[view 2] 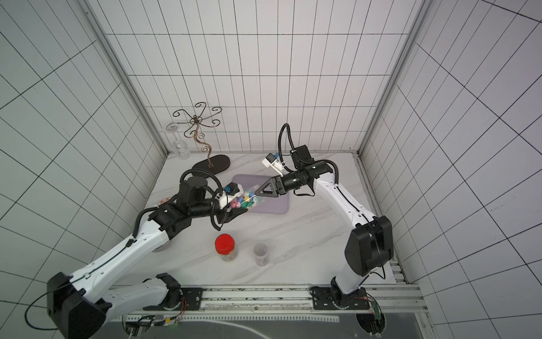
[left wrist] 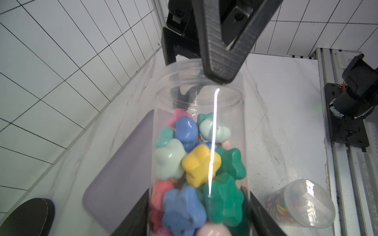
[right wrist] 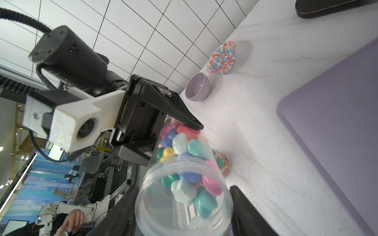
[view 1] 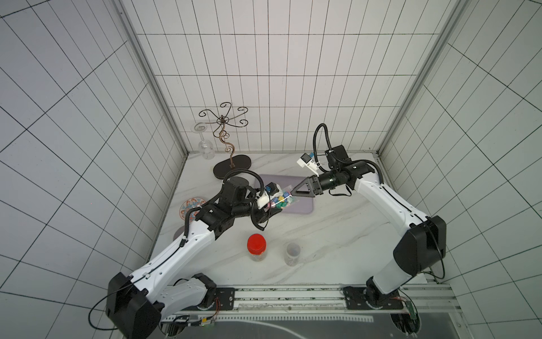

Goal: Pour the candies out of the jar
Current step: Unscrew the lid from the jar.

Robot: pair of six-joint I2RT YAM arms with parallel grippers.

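Note:
A clear lidded jar [view 1: 282,200] [view 2: 248,200] hangs almost on its side above the near left part of a purple tray [view 1: 302,207] [view 2: 278,207]. The candies [left wrist: 201,165] [right wrist: 184,143], star shapes in blue, green, yellow, pink and mint, fill its lower half. My left gripper [view 1: 274,206] [left wrist: 198,192] is shut on the jar's base end, one finger on each side. My right gripper [view 1: 291,192] [right wrist: 184,188] is closed round the jar's clear lid, with a finger [left wrist: 222,61] lying over the rim. No candy lies on the tray.
A red-lidded jar [view 1: 256,244] and a closed clear jar [view 1: 293,253] with small coloured bits stand near the front. A glass rack [view 1: 231,169] with a hanging wine glass [view 1: 206,146] stands at the back left. A patterned bowl [right wrist: 222,58] and a purple bowl [right wrist: 197,86] sit by the left wall.

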